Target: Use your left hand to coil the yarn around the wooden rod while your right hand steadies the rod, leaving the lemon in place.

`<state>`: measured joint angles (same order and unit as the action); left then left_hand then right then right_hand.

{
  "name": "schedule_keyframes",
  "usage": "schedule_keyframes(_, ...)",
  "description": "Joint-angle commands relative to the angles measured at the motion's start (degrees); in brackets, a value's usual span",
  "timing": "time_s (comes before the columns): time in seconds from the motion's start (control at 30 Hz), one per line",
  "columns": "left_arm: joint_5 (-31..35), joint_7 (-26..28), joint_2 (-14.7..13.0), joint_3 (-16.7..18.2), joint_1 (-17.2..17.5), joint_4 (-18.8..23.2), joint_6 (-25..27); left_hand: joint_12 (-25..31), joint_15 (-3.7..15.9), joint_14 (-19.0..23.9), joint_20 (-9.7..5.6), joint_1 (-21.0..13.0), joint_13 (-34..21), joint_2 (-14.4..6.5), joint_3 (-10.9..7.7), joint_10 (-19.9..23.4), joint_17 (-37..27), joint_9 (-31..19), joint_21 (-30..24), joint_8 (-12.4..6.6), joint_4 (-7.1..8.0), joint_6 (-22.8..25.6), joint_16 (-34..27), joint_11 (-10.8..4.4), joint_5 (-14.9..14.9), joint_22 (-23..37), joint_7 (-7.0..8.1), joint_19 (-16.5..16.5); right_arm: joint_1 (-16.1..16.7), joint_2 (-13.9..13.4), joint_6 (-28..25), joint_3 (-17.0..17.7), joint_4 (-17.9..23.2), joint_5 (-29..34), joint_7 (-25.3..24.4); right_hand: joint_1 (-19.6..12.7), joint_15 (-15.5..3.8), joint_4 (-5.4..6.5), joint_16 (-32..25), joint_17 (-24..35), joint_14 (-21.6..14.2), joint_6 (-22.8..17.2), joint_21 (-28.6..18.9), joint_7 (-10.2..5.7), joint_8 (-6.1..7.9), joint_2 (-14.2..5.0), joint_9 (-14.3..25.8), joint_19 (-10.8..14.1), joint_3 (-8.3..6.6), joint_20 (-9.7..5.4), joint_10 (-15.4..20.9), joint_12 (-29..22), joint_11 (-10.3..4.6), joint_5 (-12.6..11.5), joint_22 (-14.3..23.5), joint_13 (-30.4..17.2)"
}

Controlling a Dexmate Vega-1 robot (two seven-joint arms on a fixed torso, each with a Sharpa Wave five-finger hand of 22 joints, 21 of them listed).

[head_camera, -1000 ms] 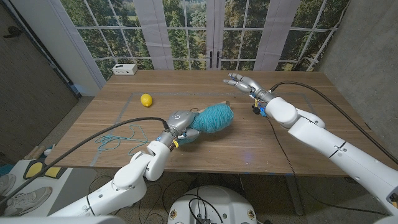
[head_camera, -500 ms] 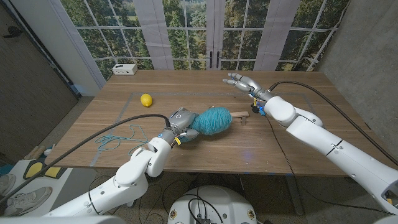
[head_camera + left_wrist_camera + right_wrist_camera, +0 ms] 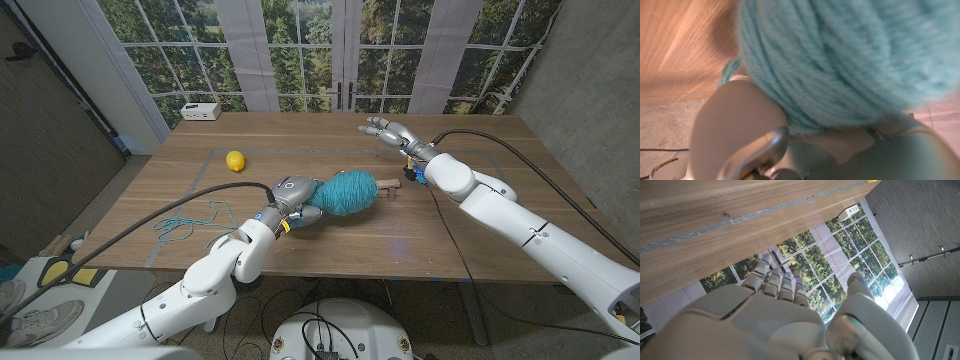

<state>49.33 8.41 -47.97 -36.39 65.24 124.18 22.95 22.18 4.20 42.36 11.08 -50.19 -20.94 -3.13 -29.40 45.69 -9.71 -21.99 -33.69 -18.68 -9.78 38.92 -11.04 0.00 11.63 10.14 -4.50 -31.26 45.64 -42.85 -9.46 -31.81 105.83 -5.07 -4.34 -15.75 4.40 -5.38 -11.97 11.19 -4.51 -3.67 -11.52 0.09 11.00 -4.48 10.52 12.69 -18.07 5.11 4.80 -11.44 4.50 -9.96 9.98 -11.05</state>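
Observation:
A fat ball of teal yarn (image 3: 345, 192) is in front of the wooden rod (image 3: 388, 185), whose bare end pokes out toward the right. My left hand (image 3: 292, 198) grips the ball's left end just over the table's middle. In the left wrist view the yarn (image 3: 840, 55) presses against my left hand's fingers (image 3: 740, 130). A loose teal strand (image 3: 190, 222) trails on the table at the left. My right hand (image 3: 388, 130) hovers with fingers spread over the far right of the table, apart from the rod. The lemon (image 3: 235, 161) lies at the far left.
A white box (image 3: 201, 111) stands at the table's far left edge and also appears as the white box (image 3: 852, 211) past the table (image 3: 715, 205) in the right wrist view. Windows stand behind the table. My right arm's black cable arcs over the right side.
The wooden rod has tipped so that its bare end now points right, flat on the table. Both hands have stayed nearly where they were.

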Motion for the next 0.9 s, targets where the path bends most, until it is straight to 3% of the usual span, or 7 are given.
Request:
schedule_keyframes(0.03, -3.7, 5.6, 1.5, 2.6, 2.9, 1.1, -0.6, 1.9, 2.59, 1.1, -1.38, 0.2, -2.2, -8.1, -14.41, 9.7, -0.8, -2.2, -1.3, -1.17, 14.98, 6.7, -0.3, -4.50, 1.3, -0.3, 3.11, -5.7, 0.4, -0.2, 1.1, 0.4, -0.5, -0.5, -0.2, 0.4, -0.09, 0.02, 0.1, 0.0, -0.5, 0.2, 0.1, -0.18, -0.04, -0.02, 0.2, 0.2, 0.12, -0.20, 0.1, 0.1, -0.18, -0.4, 0.2, -0.2)
schedule_keyframes(0.2, -1.6, 4.6, 0.5, 2.7, 3.3, 2.3, 1.7, 10.6, 4.94, 17.9, -13.22, -0.3, -12.8, -7.4, -15.16, 8.3, -2.3, -9.9, -6.9, -3.39, 16.14, 4.3, -3.7, -4.93, 3.7, -0.2, 1.09, -24.5, 0.6, -0.6, 0.6, 0.6, 0.4, -0.4, -0.2, 0.3, -0.09, -0.04, 0.2, 0.0, -0.5, 0.2, 0.1, -0.19, -0.03, -0.02, 0.2, 0.2, 0.14, -0.22, 0.2, 0.1, -0.14, -0.4, 0.2, -0.2)
schedule_keyframes(0.23, -2.3, 6.4, 0.5, 3.3, 3.9, 2.0, 1.1, 11.3, 5.33, 19.8, -13.88, -0.3, -13.8, -7.3, -15.08, 7.8, -2.5, -10.4, -7.1, -3.47, 16.13, 4.2, -4.3, -4.81, 3.8, -0.2, 1.01, -25.4, 0.6, -0.8, 0.4, 0.6, 0.7, -0.2, -0.2, 0.3, -0.06, -0.08, 0.2, 0.0, -0.5, 0.2, 0.1, -0.17, -0.03, -0.04, 0.2, 0.2, 0.13, -0.24, 0.2, 0.1, -0.13, -0.4, 0.2, -0.2)
schedule_keyframes(0.33, -3.4, 4.1, -1.3, 4.6, 4.0, 3.2, 1.2, 15.4, 7.26, 29.4, -20.28, -1.3, -20.3, -7.6, -13.96, 5.2, -6.5, -12.8, -9.6, -3.73, 15.23, 3.8, -9.2, -5.15, 4.2, 1.0, 0.55, -29.6, 0.7, -1.3, -0.7, 0.5, 1.8, 0.4, -0.3, 0.1, -0.02, -0.18, 0.2, -0.1, -0.5, 0.2, 0.1, -0.15, -0.02, -0.12, 0.2, 0.3, 0.06, -0.16, 0.3, 0.1, -0.13, -0.5, 0.2, -0.2)
schedule_keyframes(0.4, -3.9, 5.3, -2.1, 5.7, 4.6, 3.2, 0.6, 18.9, 7.78, 35.2, -22.45, -2.6, -25.5, -7.7, -12.80, 3.9, -12.0, -14.3, -14.5, -3.61, 14.15, 4.0, -14.2, -4.61, 4.6, 6.2, 0.44, -29.9, 0.7, -1.6, -1.6, 0.4, 2.6, 0.9, -0.3, 0.0, -0.07, -0.25, 0.2, -0.1, -0.5, 0.2, 0.0, -0.14, -0.02, -0.16, 0.2, 0.3, 0.01, -0.14, 0.3, 0.1, -0.13, -0.5, 0.2, -0.2)
schedule_keyframes(0.6, -8.6, -1.1, -8.0, 10.1, 4.4, 6.1, -1.2, 24.8, 8.08, 37.9, -23.46, -4.6, -35.7, -6.8, -12.96, 1.7, -26.4, -16.5, -28.5, -2.84, 13.77, 5.0, -27.8, -5.32, 6.3, 23.5, 1.47, -27.0, 0.8, -2.9, -5.4, -0.4, 5.3, 3.5, -0.7, -0.5, -0.24, -0.57, 0.3, -0.2, -0.5, 0.2, 0.0, -0.19, 0.01, -0.35, 0.2, 0.4, -0.23, -0.11, 0.2, 0.1, -0.12, -0.6, 0.2, -0.2)
schedule_keyframes(0.9, -18.7, -8.9, -15.6, 20.4, 7.7, 11.4, -0.5, 26.0, 7.94, 37.7, -23.39, -5.0, -39.4, -5.3, -13.14, 0.8, -33.0, -16.8, -33.3, -2.31, 12.66, 5.5, -33.3, -5.44, 6.9, 29.3, 1.58, -24.9, 1.1, -5.0, -12.9, -2.3, 9.7, 8.3, -0.6, -3.0, -0.32, -2.06, 0.3, -0.3, -0.8, 0.1, -0.1, -0.37, 0.19, -1.07, 0.2, 0.9, -1.39, -0.17, 0.3, 0.1, -0.12, -0.8, 0.1, -0.1)
